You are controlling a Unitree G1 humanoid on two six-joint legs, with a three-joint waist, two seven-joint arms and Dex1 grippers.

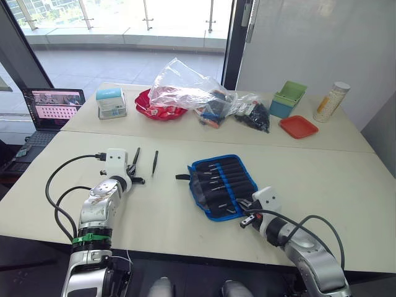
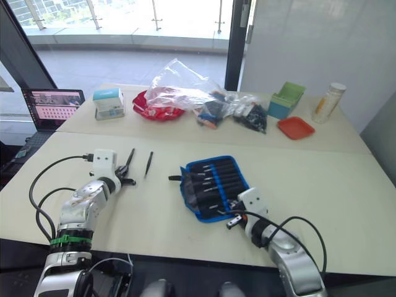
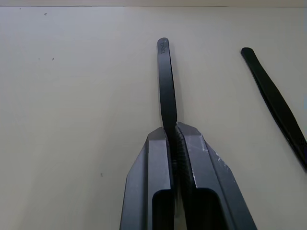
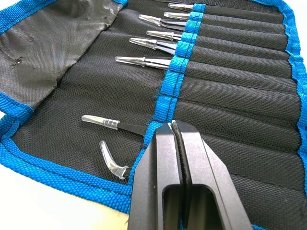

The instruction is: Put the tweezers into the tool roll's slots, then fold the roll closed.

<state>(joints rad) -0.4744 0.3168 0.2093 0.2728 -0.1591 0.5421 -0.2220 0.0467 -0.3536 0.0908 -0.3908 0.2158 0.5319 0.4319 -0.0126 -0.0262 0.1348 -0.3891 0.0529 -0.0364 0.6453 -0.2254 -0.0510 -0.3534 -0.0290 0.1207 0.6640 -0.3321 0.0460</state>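
Tweezers first: your left gripper [image 3: 175, 132] is clamped on one black pair [image 3: 165, 81] at the table's [image 1: 161, 216] left side, and a second pair [image 1: 154, 162] lies loose just beside it. Your right gripper [image 4: 173, 128] has its fingers pressed together with nothing between them, resting over the open tool roll [image 1: 223, 185], whose slots [image 4: 230, 91] already hold several pairs.

tool roll [image 1: 223, 185]: black fabric, blue edging, open flat on table, short strap at its left end | slots [image 4: 230, 72]: several hold tweezers, capped tips showing | loose tweezers: one [image 1: 154, 163] flat on table left of roll, another [image 3: 165, 86] pinched between left gripper's fingers
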